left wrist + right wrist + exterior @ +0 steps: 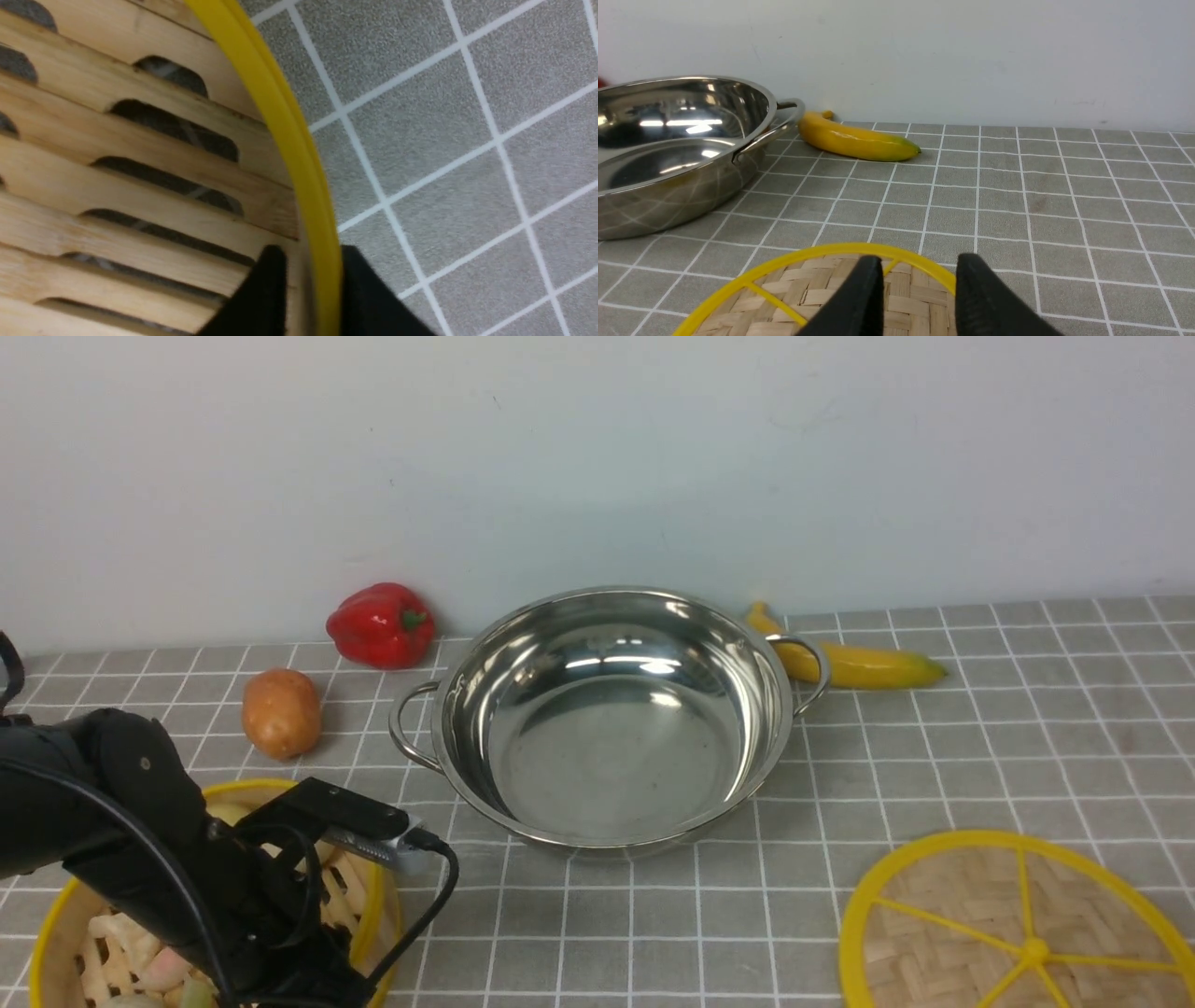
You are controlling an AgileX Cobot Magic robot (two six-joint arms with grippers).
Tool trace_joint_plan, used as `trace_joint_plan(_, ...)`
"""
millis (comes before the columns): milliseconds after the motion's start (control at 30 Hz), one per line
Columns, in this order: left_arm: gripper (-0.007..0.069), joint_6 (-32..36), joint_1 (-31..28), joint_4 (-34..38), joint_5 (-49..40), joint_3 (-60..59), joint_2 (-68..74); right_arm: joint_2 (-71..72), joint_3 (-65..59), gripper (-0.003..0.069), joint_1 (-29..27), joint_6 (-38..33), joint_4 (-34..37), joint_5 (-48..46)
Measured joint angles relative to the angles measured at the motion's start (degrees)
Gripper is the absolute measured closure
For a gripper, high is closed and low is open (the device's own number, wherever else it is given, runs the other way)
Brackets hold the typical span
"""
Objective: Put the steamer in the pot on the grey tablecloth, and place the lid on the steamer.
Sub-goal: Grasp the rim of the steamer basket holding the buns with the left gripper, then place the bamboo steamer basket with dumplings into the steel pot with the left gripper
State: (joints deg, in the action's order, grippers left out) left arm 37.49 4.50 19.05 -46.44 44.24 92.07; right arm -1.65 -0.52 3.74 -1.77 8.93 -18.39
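Front view, logged from my console: 1 grey tablecloth (934, 756) with a white grid covers the whole surface, backed by 1 plain pale wall (597, 457).

Task items:
- 1 pot (607, 709), shiny steel with 2 loop handles, centre rear, bare inside.
- 1 steamer (233, 790), near-left corner, standing on the cloth near the pot. Pale toy buns (121, 943) lie inside; I cannot count them.
- 1 lid (1018, 933), flat on the cloth at near right, cut by the frame edge.

Other items:
- 1 red pepper (381, 625) against the wall.
- 1 potato (280, 712), left of the pot.
- 1 banana (868, 665), just behind the pot's right handle.

Obstruction: my left arm (121, 803) lies across the steamer and hides much of it.

Left gripper (310, 254): 1 finger inside the steamer's wall, 1 outside, pinched on the yellow rim.

Right gripper (917, 266): jaws parted, holding nothing, raised on the lid's near side.
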Motion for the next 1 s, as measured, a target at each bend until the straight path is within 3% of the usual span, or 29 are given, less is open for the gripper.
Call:
trace_joint_plan(33,0.0584,0.0,0.1,-0.2,-0.2,0.2,-0.3,0.0,0.0,0.0416,0.0,0.0,0.0,0.0)
trace_joint_plan(200,0.0584,-0.3,0.1,-1.9,-4.0,3.3,-1.4,0.0,0.0,0.0416,0.0,0.0,0.0,0.0)
trace_joint_plan(500,0.0581,-0.4,0.2,-5.2,-22.2,20.5,-4.5,0.0,0.0,0.0416,0.0,0.0,0.0,0.0)
trace_joint_plan(633,0.0581,0.7,1.1,-7.0,-24.2,27.7,-4.5,0.0,0.0,0.0416,0.0,0.0,0.0,0.0)
trace_joint_plan(767,0.0581,1.8,5.0,-10.6,-24.3,33.0,-3.9,0.0,0.0,0.0416,0.0,0.0,0.0,0.0)
trace_joint_plan(1000,0.0581,4.5,19.9,-14.6,-23.8,44.2,4.4,0.0,0.0,0.0416,0.0,0.0,0.0,0.0)
